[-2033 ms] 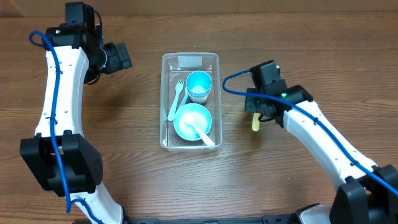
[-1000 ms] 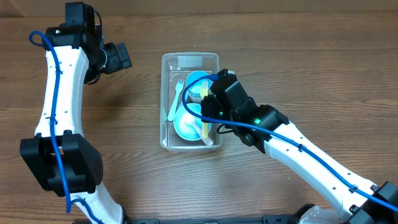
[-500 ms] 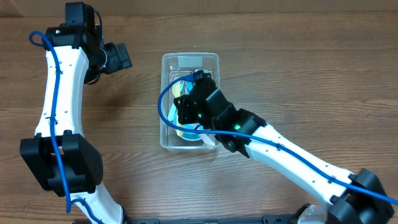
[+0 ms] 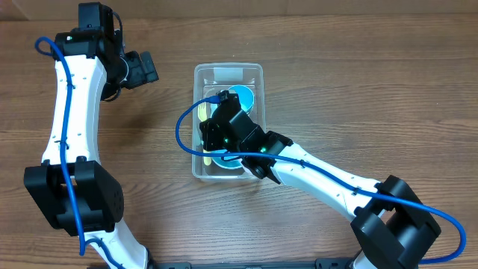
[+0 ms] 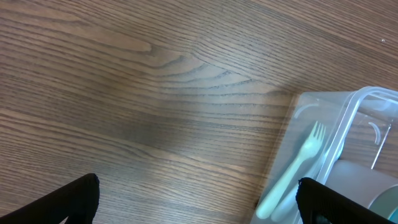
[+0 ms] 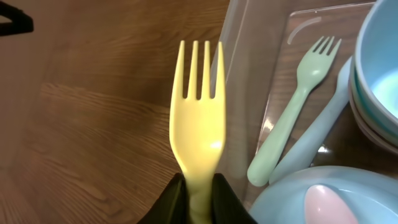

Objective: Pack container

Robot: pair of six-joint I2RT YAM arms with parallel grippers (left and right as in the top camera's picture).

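The clear plastic container (image 4: 254,71) lies mid-table and holds a teal cup (image 4: 243,97), a pale blue bowl (image 6: 298,199) with a pink spoon (image 6: 329,202), a green fork (image 6: 292,118) and a blue utensil (image 6: 320,127). My right gripper (image 4: 211,136) hovers over the container's left side, shut on a yellow fork (image 6: 198,124). The fork's tines point toward the container's far end. My left gripper (image 4: 148,69) is open and empty above the bare table left of the container's far corner (image 5: 348,112). Its fingertips (image 5: 74,199) frame the wood.
The wooden table (image 4: 358,82) spreads around the container. The right arm crosses from the lower right over the container's near end. The left arm stands along the left side.
My right gripper carried the yellow fork from the table right of the container leftward, across it to its left side. The left arm has not moved.
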